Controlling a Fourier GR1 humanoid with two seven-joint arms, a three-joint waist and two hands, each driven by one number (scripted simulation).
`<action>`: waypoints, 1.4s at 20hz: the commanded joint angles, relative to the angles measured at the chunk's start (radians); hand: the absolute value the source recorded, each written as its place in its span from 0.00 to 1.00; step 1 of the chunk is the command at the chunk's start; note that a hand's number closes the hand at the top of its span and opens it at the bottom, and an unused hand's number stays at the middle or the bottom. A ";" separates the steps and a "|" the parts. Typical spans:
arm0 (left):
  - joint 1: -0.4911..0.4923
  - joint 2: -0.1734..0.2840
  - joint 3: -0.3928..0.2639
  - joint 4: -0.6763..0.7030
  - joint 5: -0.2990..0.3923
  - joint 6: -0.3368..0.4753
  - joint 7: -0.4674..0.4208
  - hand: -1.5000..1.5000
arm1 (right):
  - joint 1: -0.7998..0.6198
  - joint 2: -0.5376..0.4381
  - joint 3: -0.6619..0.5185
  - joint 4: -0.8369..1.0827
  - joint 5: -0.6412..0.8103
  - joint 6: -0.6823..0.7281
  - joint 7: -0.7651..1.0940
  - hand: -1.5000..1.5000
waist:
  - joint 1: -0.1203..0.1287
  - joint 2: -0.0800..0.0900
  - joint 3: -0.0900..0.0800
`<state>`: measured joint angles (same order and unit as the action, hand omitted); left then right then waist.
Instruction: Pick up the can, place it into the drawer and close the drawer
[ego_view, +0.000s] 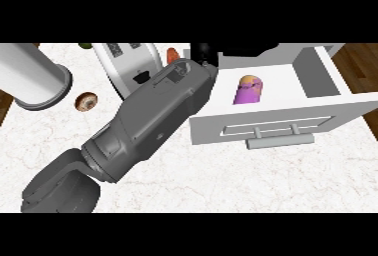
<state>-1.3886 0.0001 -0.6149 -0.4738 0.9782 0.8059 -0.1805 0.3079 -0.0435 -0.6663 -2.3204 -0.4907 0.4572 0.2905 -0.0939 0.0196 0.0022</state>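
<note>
The can (249, 90), purple with an orange and yellow top, lies on its side inside the open white drawer (325, 107) at the right of the counter. The drawer's front carries a grey bar handle (280, 141). One grey forearm (148, 120) runs from the lower left corner up to the drawer's left wall. Since it enters from the left I take it for my left arm. Its black left hand (203, 51) shows only partly at the picture's upper edge, behind the drawer's back left corner and away from the can. My right hand does not show.
A tall white cylinder (33, 75) stands on a grey base at the left. A small brown round thing (86, 101) lies beside it. A white appliance (122, 62) with black marks sits behind the forearm, an orange object (172, 52) beside it. Wooden floor (362, 60) lies beyond the counter's right edge.
</note>
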 joint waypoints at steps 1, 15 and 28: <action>-0.021 0.000 -0.005 -0.020 0.026 0.004 -0.022 0.00 | -0.050 -0.059 -0.030 -0.056 0.111 0.024 -0.068 0.00 | 0.003 0.002 -0.001; -0.074 0.000 0.027 0.012 0.061 -0.025 -0.091 0.00 | -0.191 -0.047 0.196 -0.108 0.612 0.058 -0.225 0.00 | 0.066 -0.005 -0.001; -0.045 0.019 0.023 -0.050 0.041 0.008 -0.021 0.00 | -0.509 -0.032 0.565 0.261 1.239 -0.182 -0.280 0.00 | 0.122 -0.015 -0.002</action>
<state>-1.4287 0.0085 -0.5879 -0.5095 1.0389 0.7977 -0.2371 -0.0930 -0.0762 -0.1641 -2.2037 0.6066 0.3607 0.0299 0.0091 0.0083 -0.0003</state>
